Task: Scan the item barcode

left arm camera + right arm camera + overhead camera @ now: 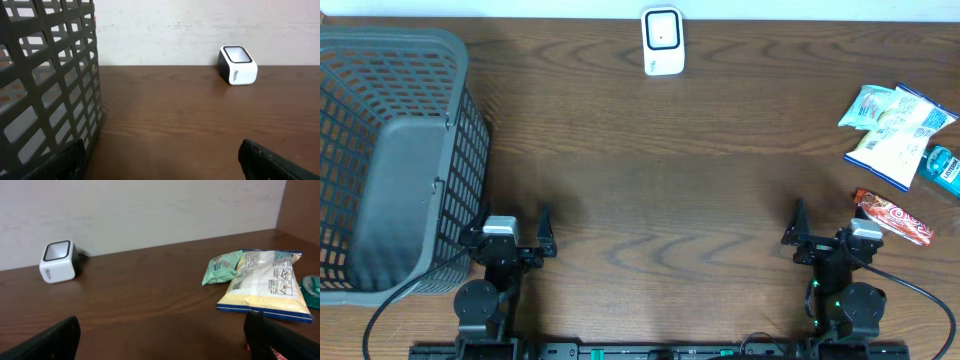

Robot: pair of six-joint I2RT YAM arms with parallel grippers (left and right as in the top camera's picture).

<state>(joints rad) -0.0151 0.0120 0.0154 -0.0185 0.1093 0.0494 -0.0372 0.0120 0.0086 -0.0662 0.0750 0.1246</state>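
Overhead view looks straight down on the table (650,150); both wrist views sit low near its front, facing the back wall (200,25), sharing the white scanner (662,40).

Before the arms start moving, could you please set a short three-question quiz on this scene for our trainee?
1. True or false: the barcode scanner lies inside the grey basket.
2. Which is nearer the red snack bar: A, the left end effector, or B, the right end effector?
3. Fill in: both end effectors are ____ and hold nothing.
Key: 1 false; 2 B; 3 open.
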